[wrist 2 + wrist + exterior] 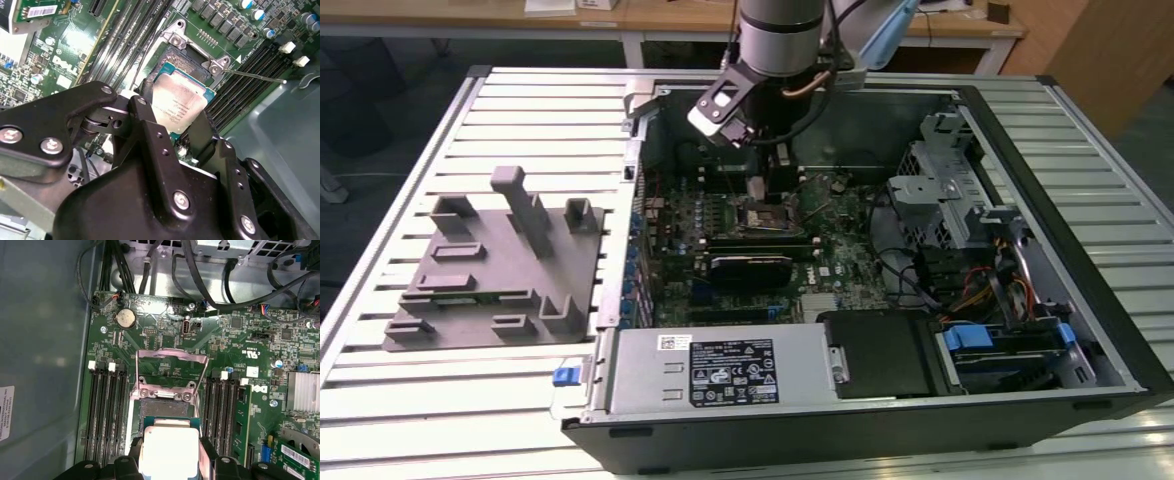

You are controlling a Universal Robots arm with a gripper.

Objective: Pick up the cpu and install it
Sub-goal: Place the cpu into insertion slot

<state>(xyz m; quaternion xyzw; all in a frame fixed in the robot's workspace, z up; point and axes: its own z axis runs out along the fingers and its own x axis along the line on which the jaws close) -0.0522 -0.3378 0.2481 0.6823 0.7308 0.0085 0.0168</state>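
Silvery cpu, green motherboard, black tool, grey fixture block

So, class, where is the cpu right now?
In both wrist views the cpu is held by the gripper right at the open socket on the motherboard, between banks of memory slots.

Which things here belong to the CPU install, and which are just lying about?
In the job: the cpu, gripped by the tool; the open socket with its raised load plate.
Lying about: grey fixture block; power supply; coin cell; memory slots.
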